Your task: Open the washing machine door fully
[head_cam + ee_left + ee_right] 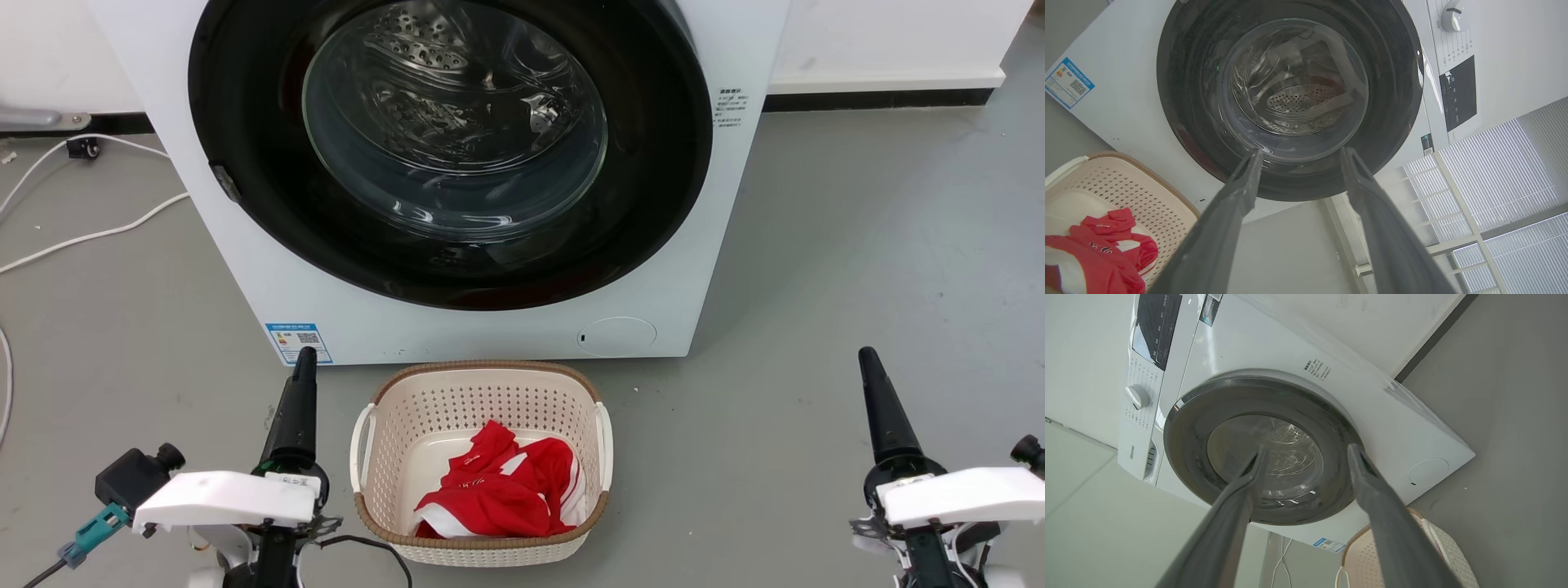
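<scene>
The washing machine (490, 335) is a white front-loader standing straight ahead. Its washing machine door (653, 163), a wide glossy black rim around clear domed glass, lies shut against the front, with the steel drum showing through the glass. My left gripper (305, 359) hovers low at the left, short of the machine's bottom corner. The right gripper (867, 355) hangs over bare floor to the machine's right. Both touch nothing. In the left wrist view the left gripper (1301, 152) is open and points at the door (1184, 81). In the right wrist view the right gripper (1307, 448) is open, facing the door (1188, 437).
A cream perforated basket (482, 371) holding red and white clothing (498, 490) sits on the grey floor just before the machine, between my arms. White cables (82, 237) trail across the floor at the left. A wall runs behind the machine.
</scene>
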You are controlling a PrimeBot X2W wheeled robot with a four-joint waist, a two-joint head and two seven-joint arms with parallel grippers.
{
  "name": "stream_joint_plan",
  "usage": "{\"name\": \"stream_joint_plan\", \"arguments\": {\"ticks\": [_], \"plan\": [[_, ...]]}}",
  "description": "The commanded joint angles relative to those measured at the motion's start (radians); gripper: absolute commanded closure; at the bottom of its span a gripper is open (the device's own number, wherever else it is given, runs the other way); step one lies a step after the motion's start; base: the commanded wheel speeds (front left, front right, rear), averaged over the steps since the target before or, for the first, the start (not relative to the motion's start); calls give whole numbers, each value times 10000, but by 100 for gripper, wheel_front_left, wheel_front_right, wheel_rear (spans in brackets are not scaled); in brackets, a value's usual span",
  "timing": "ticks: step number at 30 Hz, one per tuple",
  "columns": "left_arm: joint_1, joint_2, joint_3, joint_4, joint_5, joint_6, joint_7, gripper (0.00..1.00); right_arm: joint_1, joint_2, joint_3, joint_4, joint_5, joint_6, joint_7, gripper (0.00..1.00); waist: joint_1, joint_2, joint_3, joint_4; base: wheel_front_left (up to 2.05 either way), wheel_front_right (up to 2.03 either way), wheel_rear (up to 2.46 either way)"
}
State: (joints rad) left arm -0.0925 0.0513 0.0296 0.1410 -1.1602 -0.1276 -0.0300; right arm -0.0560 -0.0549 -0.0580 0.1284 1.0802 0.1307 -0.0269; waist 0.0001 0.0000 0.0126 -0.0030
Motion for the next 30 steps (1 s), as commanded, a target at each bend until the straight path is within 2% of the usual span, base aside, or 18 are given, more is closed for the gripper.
{"name": "stream_joint_plan", "arguments": {"ticks": [1, 17, 30], "plan": [[-272, 34, -46, -213, 281, -23, -60, 0, -70, -10, 34, -224, -327, 0, -72, 0, -1, 0, 2, 1, 0, 0, 0], [-271, 25, -440, -240, 2920, 139, -607, 0, 74, 5, 320, -338, -3821, 0, -627, 0, -1, 0, 37, 1, 0, 0, 0], [-266, 18, -693, -235, 4676, 323, -994, 0, 165, 16, 438, -352, -5692, 0, -1012, 0, -1, 0, 53, 6, 0, 0, 0]]}}
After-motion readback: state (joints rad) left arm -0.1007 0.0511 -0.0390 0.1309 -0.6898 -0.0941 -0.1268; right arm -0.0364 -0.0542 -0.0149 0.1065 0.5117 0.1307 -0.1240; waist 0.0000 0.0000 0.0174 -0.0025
